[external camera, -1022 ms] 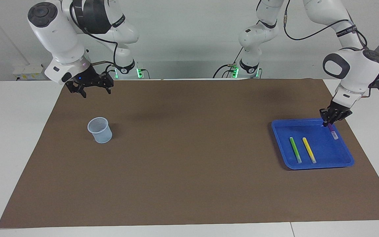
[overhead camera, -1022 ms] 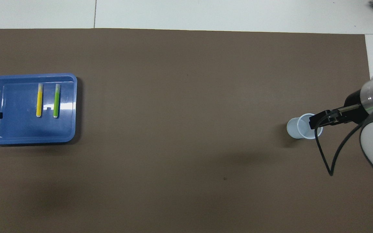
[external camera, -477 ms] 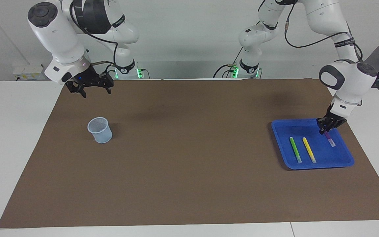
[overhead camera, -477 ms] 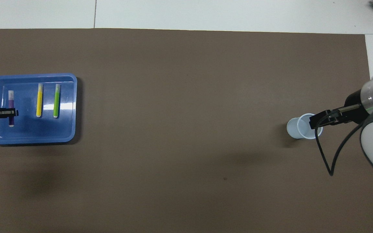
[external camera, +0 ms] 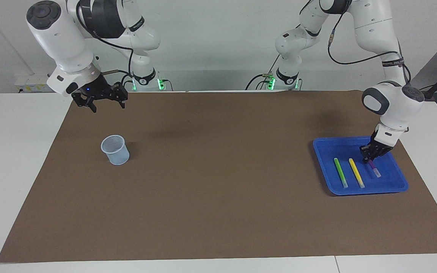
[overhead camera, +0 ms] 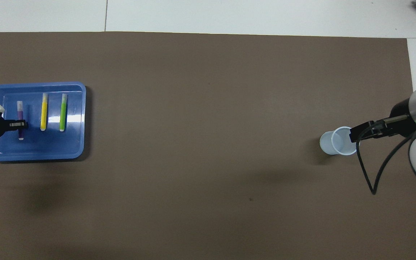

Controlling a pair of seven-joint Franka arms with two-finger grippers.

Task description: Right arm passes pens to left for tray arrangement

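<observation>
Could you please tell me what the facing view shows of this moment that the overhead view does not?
Only the facing view shows both arms whole with their bases, and the right gripper raised in the air, open, nearer the robots than the plastic cup.

Only the overhead view shows straight down into the cup and the even spacing of the pens.

Both show the blue tray holding the green pen and yellow pen, with the left gripper shut on the purple pen low over the tray beside them.

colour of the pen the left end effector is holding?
Purple pen, pale tip; clearest in the overhead view.
</observation>
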